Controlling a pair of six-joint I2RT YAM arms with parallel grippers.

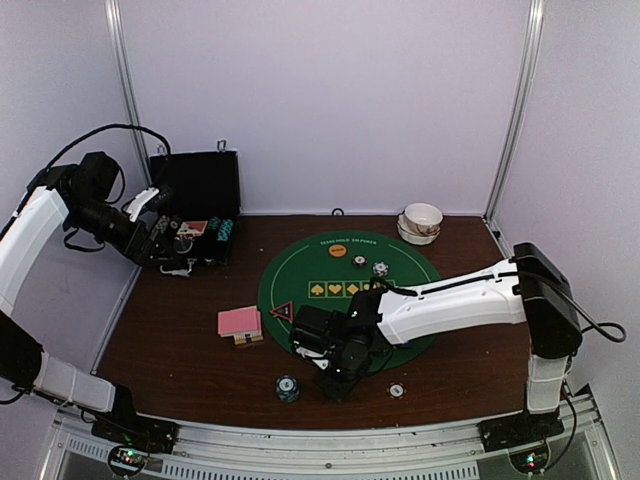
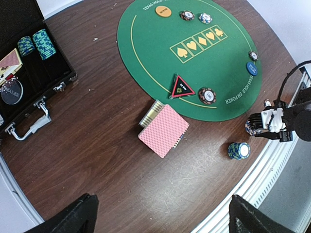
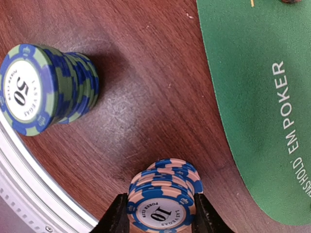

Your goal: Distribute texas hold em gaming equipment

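Note:
My right gripper (image 3: 161, 216) is shut on a short stack of pink-and-blue "10" poker chips (image 3: 164, 196) standing on the wood, a black finger pressed to each side. A green-and-blue "50" chip stack (image 3: 46, 90) stands to its left near the table edge. From above, the right gripper (image 1: 338, 378) is low at the front, just off the green mat (image 1: 300, 275). The pink-backed cards (image 2: 164, 130), triangle marker (image 2: 182, 87), orange disc (image 2: 163, 10) and blue disc (image 2: 251, 68) lie on or beside the mat. My left gripper (image 2: 163, 221) hangs open and empty, high over the left side.
An open black case (image 1: 195, 190) with chip rows (image 2: 34, 44) stands at the back left, under my left arm. Stacked white bowls (image 1: 422, 222) sit at the back right. Single chips (image 2: 207, 95) dot the mat, and one white chip (image 1: 396, 390) lies near the front edge.

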